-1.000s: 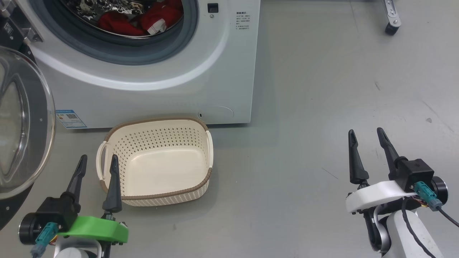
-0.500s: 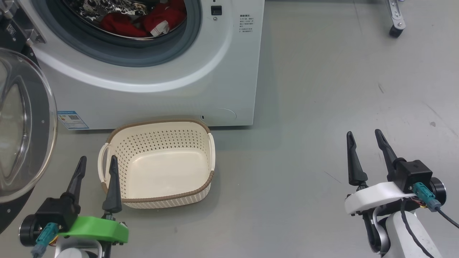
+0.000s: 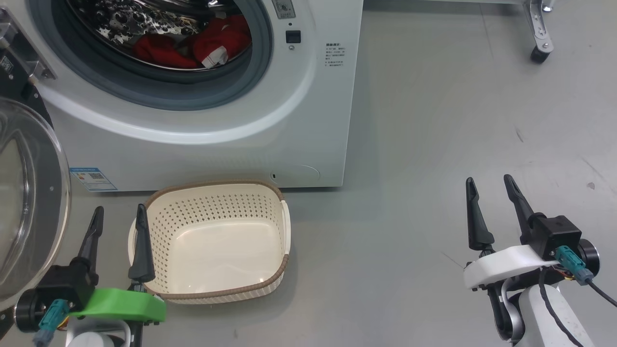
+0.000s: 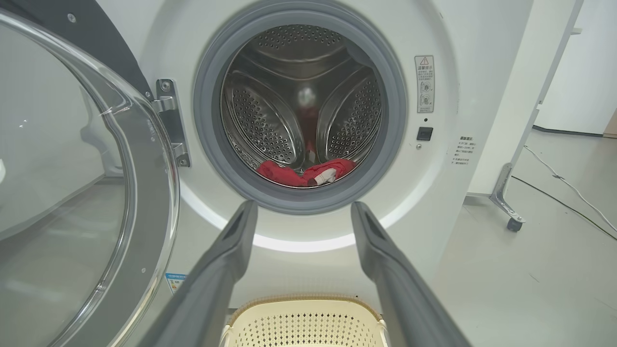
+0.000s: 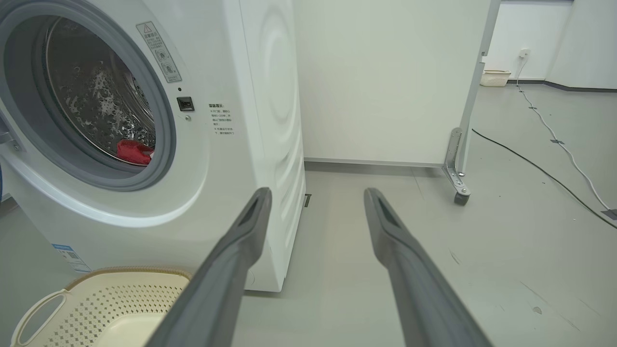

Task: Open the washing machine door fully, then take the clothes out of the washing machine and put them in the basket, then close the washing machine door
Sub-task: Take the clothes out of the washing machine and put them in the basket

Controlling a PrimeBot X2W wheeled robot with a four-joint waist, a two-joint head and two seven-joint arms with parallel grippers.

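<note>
Dark-fingered left tool (image 3: 119, 208) carries green mount (image 3: 120, 303), right tool (image 3: 489, 178) white.

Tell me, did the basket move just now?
No. The basket still sits just in front of the washing machine, right of its blue label. The whole picture slid down, so the camera moved.

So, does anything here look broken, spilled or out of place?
Nothing stands out. The door hangs open, the red clothes lie in the washing machine, the basket sits upright and empty on the floor, and the left gripper and right gripper are open, holding nothing.
</note>
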